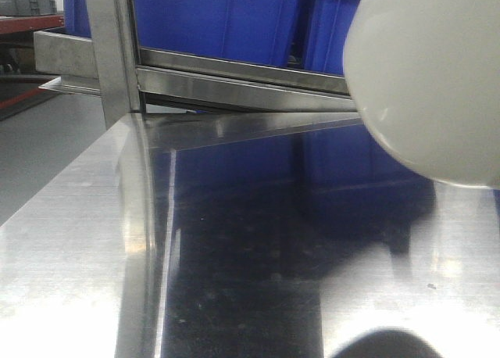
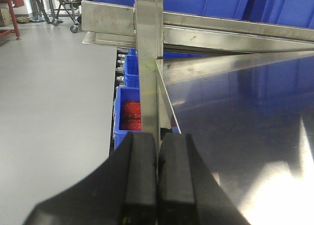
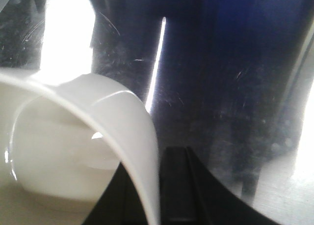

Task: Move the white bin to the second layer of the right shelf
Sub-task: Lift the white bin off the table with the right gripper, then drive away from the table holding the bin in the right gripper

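White bin [image 1: 430,76] tilted, base down-left.

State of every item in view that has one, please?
white bin: held up off the steel tabletop, not yet on any shelf.
right gripper: apparently shut on the bin's rim.
left gripper: shut, holding nothing.
blue crates: sitting on the steel rack.

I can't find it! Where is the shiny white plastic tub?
Front view, upper right: the cream-white plastic tub, above the shiny steel tabletop, near the blue plastic crates.
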Controlling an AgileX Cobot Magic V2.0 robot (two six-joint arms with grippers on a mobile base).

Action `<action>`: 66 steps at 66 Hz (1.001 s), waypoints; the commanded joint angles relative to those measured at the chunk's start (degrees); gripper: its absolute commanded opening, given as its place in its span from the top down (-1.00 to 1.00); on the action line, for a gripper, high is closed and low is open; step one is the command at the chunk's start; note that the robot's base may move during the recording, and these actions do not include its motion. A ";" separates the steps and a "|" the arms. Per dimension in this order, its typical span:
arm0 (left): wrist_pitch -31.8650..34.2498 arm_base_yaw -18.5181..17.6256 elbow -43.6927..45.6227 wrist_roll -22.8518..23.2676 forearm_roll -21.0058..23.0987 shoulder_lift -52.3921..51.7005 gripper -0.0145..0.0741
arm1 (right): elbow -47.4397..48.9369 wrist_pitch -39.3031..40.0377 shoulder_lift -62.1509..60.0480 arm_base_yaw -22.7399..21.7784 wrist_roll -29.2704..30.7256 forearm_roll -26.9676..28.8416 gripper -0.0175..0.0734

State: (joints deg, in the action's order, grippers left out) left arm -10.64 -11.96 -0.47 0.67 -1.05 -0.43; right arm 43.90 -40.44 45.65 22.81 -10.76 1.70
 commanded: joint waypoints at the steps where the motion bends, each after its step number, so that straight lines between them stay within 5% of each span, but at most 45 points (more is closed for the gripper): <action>1: 4.99 -0.33 -1.56 0.26 -0.02 -0.79 0.48 | 1.74 4.80 -0.60 -0.12 -0.01 0.04 0.49; 66: 4.99 -0.33 -1.56 0.26 -0.02 -0.79 0.48 | 1.68 4.86 -0.48 -0.12 -0.01 0.04 0.49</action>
State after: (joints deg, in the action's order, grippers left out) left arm -10.64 -11.96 -0.47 0.67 -1.05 -0.43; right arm 43.90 -40.44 45.65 22.81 -10.76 1.70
